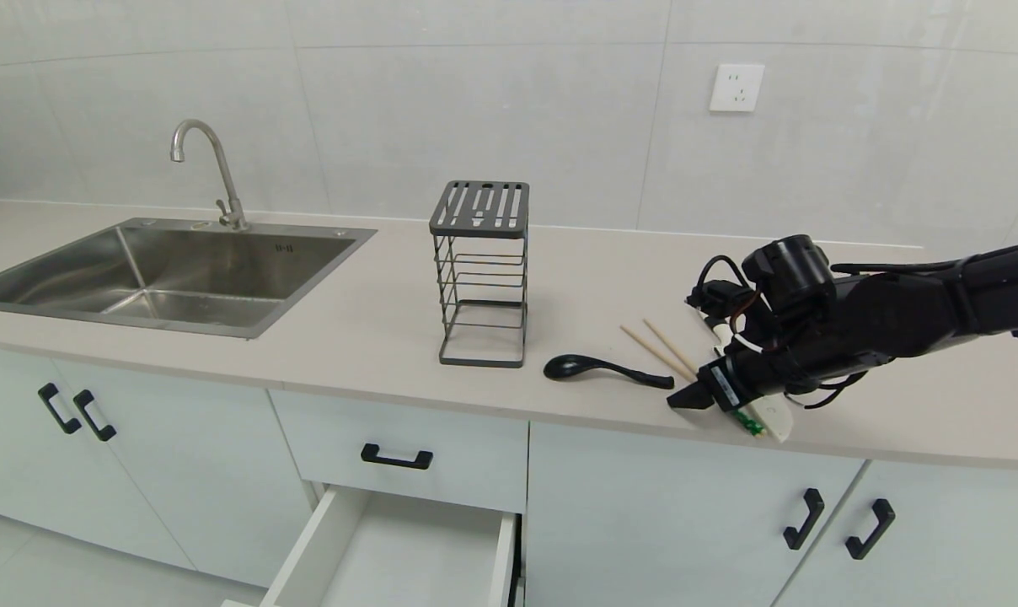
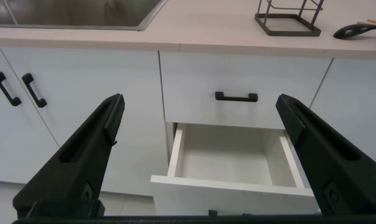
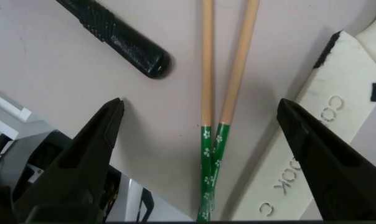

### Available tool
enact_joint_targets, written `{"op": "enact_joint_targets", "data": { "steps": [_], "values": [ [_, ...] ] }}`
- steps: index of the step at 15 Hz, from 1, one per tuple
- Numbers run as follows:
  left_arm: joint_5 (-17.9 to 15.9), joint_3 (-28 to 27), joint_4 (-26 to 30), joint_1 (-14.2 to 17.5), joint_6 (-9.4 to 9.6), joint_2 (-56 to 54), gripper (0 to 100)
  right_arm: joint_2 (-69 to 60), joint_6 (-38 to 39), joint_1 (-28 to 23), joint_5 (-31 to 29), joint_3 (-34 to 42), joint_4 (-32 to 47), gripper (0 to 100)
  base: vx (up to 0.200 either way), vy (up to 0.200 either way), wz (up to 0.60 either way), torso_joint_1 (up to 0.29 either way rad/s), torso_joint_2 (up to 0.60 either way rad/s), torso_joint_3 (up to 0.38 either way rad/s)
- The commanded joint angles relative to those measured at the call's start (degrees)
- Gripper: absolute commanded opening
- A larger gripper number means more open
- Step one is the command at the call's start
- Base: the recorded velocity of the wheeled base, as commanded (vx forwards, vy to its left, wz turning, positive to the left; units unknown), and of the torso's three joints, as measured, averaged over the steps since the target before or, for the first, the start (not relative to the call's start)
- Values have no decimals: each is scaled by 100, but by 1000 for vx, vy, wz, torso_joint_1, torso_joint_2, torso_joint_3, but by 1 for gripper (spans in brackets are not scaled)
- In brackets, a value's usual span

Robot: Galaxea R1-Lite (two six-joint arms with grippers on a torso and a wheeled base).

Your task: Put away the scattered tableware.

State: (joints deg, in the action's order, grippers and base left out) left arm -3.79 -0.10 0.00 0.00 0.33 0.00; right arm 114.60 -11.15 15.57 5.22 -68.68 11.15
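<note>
A black spoon (image 1: 602,368) lies on the counter right of the wire rack (image 1: 481,270). A pair of wooden chopsticks (image 1: 656,347) with green patterned ends lies just right of it, near the counter's front edge. Beside them is a white flat utensil (image 1: 770,419). My right gripper (image 1: 686,398) hovers over the chopsticks' green ends, open, with the chopsticks (image 3: 206,62) between its spread fingers, the spoon handle (image 3: 113,37) to one side and the white utensil (image 3: 325,124) to the other. My left gripper (image 2: 199,99) is open and holds nothing, low in front of the open drawer (image 2: 231,190).
The lower drawer (image 1: 302,548) under the counter stands pulled out and holds nothing. A steel sink (image 1: 20,291) with a tap (image 1: 210,169) is at the left. Cabinet doors with black handles line the front. Bare counter lies between sink and rack.
</note>
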Motion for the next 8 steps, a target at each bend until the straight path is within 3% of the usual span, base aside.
{"op": "enact_joint_targets", "data": {
  "steps": [1, 8],
  "values": [
    [1, 1, 0, 0, 2, 0, 100, 9, -1, -1, 6, 13, 18, 0, 0, 0, 0, 0, 0, 0],
    [1, 1, 0, 0, -7, 0, 100, 36, 26, -177, 6, 145, 62, 0, 0, 0, 0, 0, 0, 0]
  ]
}}
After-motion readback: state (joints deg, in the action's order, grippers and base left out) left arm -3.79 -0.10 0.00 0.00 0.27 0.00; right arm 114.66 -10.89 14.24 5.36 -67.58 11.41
